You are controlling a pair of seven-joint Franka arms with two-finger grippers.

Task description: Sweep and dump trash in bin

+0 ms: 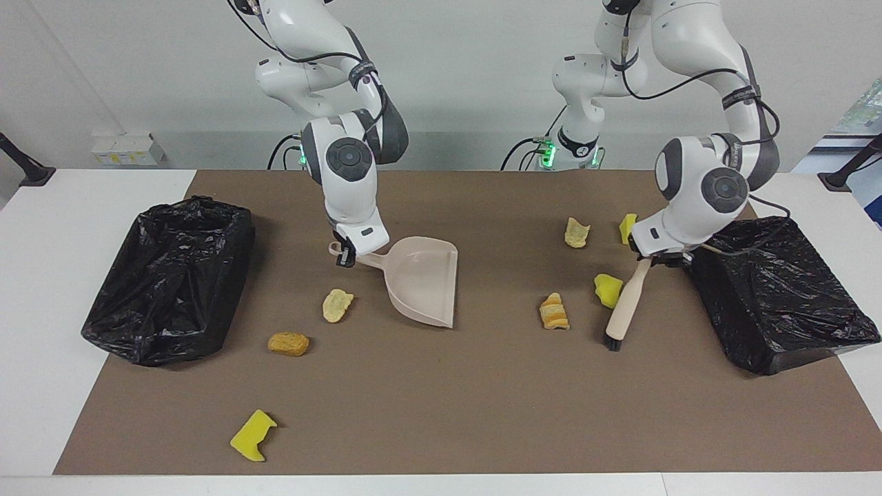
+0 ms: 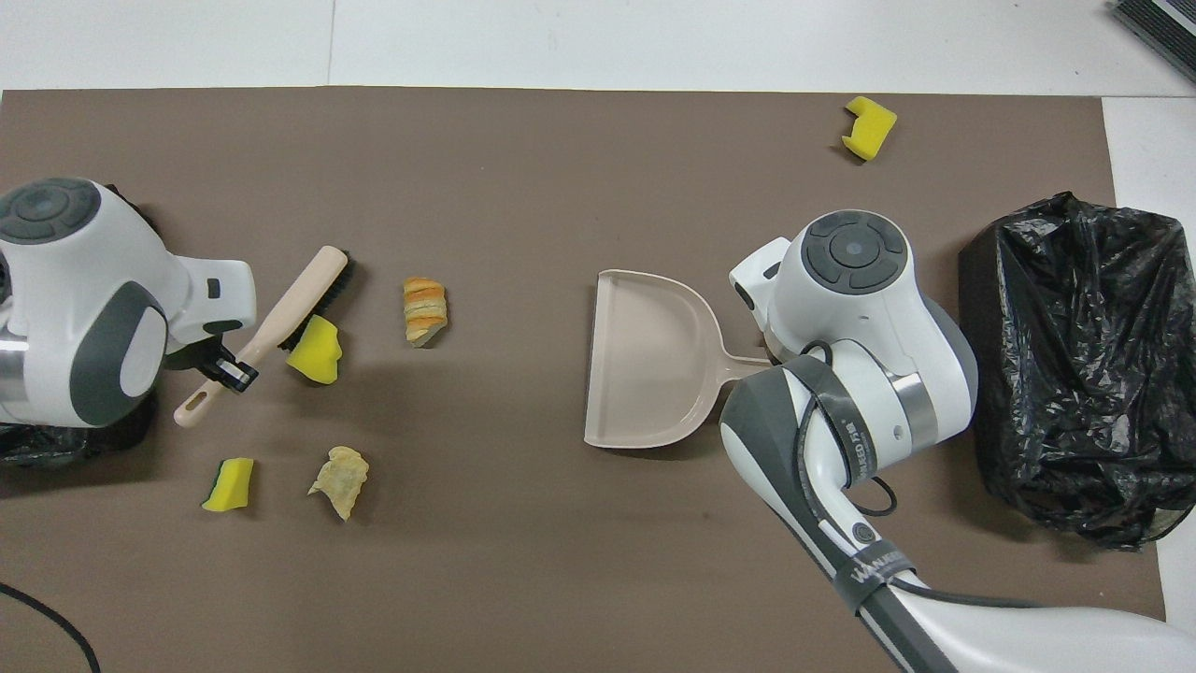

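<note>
My left gripper [image 1: 651,260] is shut on the handle of a beige brush [image 1: 623,310], whose bristles rest on the brown mat. A yellow sponge scrap [image 1: 608,289] lies against the brush [image 2: 290,318], close to a striped pastry piece [image 1: 553,311]. My right gripper [image 1: 346,255] is shut on the handle of the beige dustpan [image 1: 424,279], whose mouth faces the left arm's end. More trash lies scattered: a pale chip [image 1: 577,232], a small yellow sponge [image 1: 626,227], a pale piece [image 1: 337,304], a tan nugget [image 1: 289,343] and a yellow sponge [image 1: 252,435].
A black-bagged bin [image 1: 165,289] stands at the right arm's end of the table. A second black-bagged bin [image 1: 778,296] stands at the left arm's end, beside the left arm. The brown mat [image 1: 441,399] covers most of the white table.
</note>
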